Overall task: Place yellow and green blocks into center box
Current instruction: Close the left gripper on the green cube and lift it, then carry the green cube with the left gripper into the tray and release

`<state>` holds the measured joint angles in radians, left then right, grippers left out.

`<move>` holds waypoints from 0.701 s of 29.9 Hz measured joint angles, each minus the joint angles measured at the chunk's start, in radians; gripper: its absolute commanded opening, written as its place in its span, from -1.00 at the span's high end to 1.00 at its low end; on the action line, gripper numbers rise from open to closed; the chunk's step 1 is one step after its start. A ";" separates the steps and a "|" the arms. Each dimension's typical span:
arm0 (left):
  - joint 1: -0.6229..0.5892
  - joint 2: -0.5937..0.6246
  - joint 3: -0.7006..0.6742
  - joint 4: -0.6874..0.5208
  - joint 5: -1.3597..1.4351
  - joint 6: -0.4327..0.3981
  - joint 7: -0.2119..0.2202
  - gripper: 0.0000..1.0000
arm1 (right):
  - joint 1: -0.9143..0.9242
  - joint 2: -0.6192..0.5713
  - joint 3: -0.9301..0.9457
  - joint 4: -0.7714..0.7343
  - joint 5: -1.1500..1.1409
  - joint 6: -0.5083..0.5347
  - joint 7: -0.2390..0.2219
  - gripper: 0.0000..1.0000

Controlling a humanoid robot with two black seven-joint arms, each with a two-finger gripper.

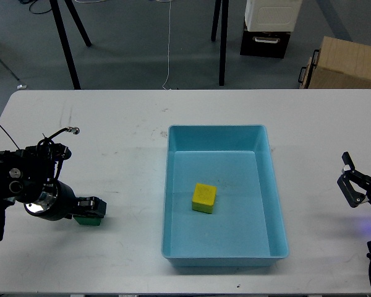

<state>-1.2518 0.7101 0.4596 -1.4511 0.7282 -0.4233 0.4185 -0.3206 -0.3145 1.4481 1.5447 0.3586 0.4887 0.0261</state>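
The yellow block (204, 198) already lies on the floor of the center box (277, 204), near its middle, so the green block (86, 219) is what remains — it sits on the white tabletop (123, 124), well left of the box. The left end effector (94, 209) is down at it, fingers seemingly closed on the cube, though only a sliver of green shows below them. The cube looks light, rigid and matte, so a modest pinch across two opposite flat faces should hold without slipping. The right end effector (351, 179) hovers at the tabletop's right edge — fingers spread, holding nothing.
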 measured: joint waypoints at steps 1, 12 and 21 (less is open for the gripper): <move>0.000 0.000 0.000 0.000 0.009 0.000 0.002 0.67 | 0.000 0.000 0.000 0.000 0.000 0.000 0.000 -1.00; -0.011 0.009 -0.052 -0.009 0.065 -0.011 0.008 1.00 | -0.001 -0.001 0.000 0.000 -0.001 0.000 0.000 -1.00; -0.298 -0.055 -0.120 -0.038 -0.032 -0.063 0.000 1.00 | -0.002 0.000 -0.010 0.000 -0.006 0.000 0.000 -1.00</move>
<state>-1.5501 0.6553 0.3397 -1.4895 0.6966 -0.4862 0.4183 -0.3222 -0.3147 1.4380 1.5445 0.3525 0.4887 0.0261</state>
